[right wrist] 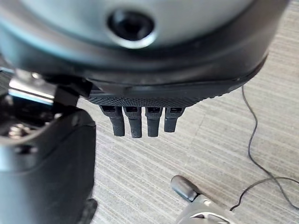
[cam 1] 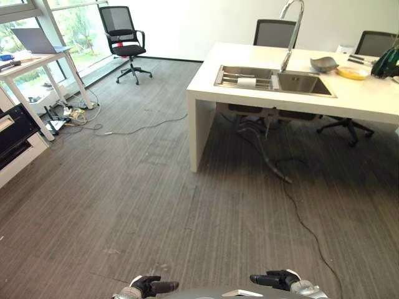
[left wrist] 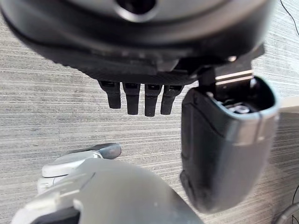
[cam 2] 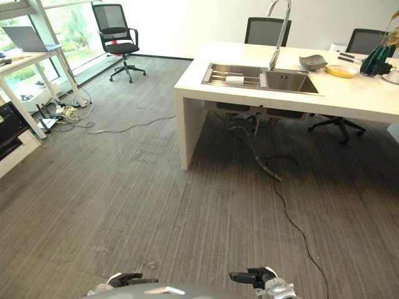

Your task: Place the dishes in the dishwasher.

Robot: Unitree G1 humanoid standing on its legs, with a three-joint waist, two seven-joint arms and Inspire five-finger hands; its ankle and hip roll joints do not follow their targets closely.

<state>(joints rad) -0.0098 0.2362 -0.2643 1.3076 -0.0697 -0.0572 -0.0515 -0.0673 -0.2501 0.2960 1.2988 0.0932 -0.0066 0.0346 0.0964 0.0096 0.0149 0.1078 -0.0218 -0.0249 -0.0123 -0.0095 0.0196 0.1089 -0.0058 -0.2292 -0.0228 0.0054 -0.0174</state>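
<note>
Both hands empty, low by the robot's waist, well short of the white counter [cam 1: 299, 93]. Left hand [cam 1: 149, 286] and right hand [cam 1: 274, 279] each show fingers hanging straight and relaxed in their own wrist views, nothing between thumb and fingers [left wrist: 133, 98].

Dishes sit on the counter, past the sink [cam 1: 274, 80]: a grey bowl [cam 1: 323, 63] just beyond the sink's far right corner, a yellow plate [cam 1: 353, 72] to the right of the bowl. A tall faucet [cam 1: 292, 31] rises at the back rim of the sink, and a white cup or roll [cam 1: 247, 81] lies in the sink's rack side; which it is cannot be told. The dark appliance [cam 1: 15, 134] with a white front, far left of the counter across the carpet [cam 1: 137, 205], may be the dishwasher, but that is unclear.

Step in hand, as judged: approach the counter, nothing picked yet. To do it well, the robot should walk toward the sink corner and stop square to the counter edge so the bowl falls within reach. It should mind the cable [cam 1: 305, 218] trailing on the floor below the sink and step left of it. Hands are best kept open until over the bowl, then taking it by the rim.
</note>
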